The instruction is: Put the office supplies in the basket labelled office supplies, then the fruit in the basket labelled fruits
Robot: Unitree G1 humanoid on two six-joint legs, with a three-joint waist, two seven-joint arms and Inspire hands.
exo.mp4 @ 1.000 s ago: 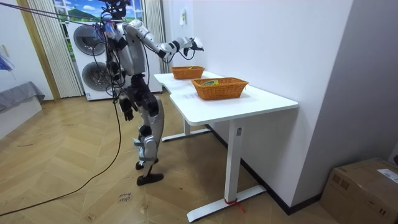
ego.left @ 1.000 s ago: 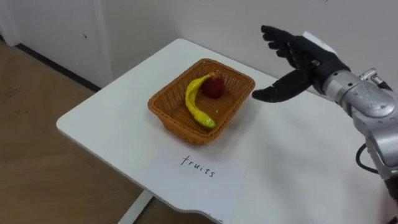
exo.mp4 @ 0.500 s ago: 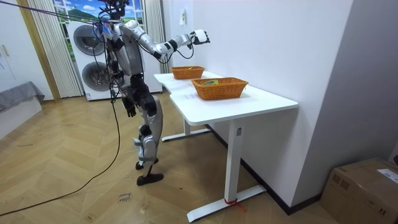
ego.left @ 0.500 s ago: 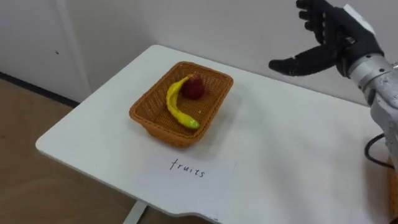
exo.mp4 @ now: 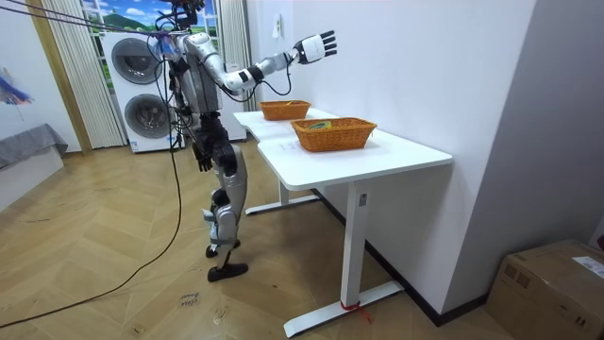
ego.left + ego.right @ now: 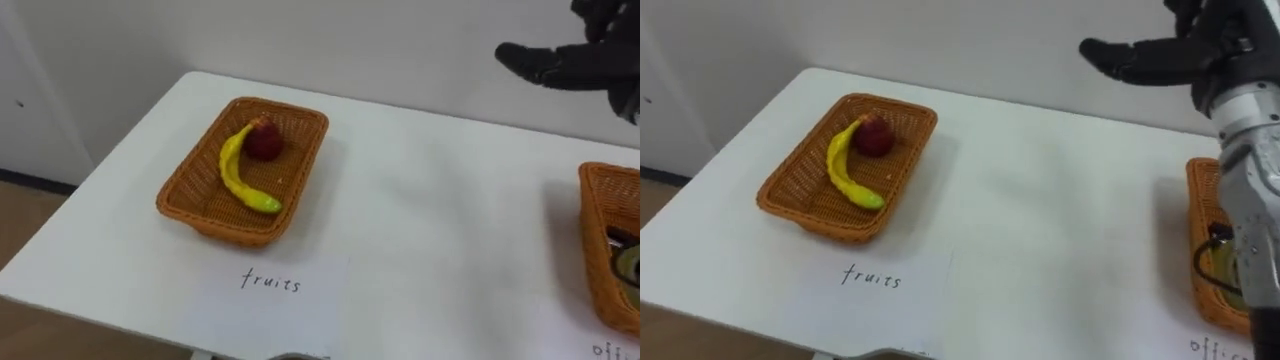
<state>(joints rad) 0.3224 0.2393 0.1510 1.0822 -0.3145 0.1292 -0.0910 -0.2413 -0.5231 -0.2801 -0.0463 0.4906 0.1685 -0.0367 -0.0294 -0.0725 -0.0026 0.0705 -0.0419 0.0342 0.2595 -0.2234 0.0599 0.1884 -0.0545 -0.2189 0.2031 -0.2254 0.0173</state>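
A brown wicker fruit basket [image 6: 195, 195] stands on the white table [image 6: 420, 230] and holds a yellow banana [image 6: 236, 178] and a red fruit [image 6: 264, 141]. A second wicker basket [image 6: 603, 215], with dark items in it, shows at the right edge. My right hand [image 6: 565, 62] is raised high over the table's far side, open and holding nothing, well right of the fruit basket. In the room view my right hand [image 5: 316, 45] is lifted near the wall with its fingers spread, and my left hand [image 5: 201, 156] hangs by my hip.
A paper label [image 6: 272, 283] lies in front of the fruit basket, and another label [image 6: 1220, 347] lies by the second basket. A white wall runs behind the table. I stand at the table's long side, with washing machines [image 5: 137, 90] behind me.
My right hand has lifted from beside the fruit basket to high up by the wall. The camera has turned right, bringing the second basket into view.
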